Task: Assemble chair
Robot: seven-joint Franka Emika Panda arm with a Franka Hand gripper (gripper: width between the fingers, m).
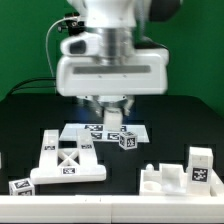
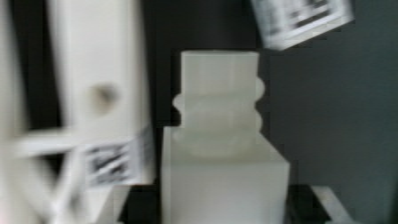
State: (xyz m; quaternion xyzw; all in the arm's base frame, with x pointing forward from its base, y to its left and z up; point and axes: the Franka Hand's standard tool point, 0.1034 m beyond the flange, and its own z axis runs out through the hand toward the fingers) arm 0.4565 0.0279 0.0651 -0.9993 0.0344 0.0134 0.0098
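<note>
My gripper point(image 1: 112, 117) hangs over the middle of the black table, shut on a chunky white chair leg point(image 2: 221, 110) with a notched end. In the wrist view the leg fills the gap between the dark fingers point(image 2: 150, 206). Right beside the held leg lies the cross-braced chair panel point(image 1: 65, 160), seen close up in the wrist view as a white bar point(image 2: 86, 90) with a small hole and a tag. A short tagged chair piece point(image 1: 127, 140) stands just to the exterior view's right of the gripper.
The marker board point(image 1: 92, 129) lies flat behind the gripper. A stepped white block point(image 1: 163, 178) and an upright tagged slab point(image 1: 201, 166) stand at the exterior view's right. A small tagged piece point(image 1: 20, 186) lies at the front left.
</note>
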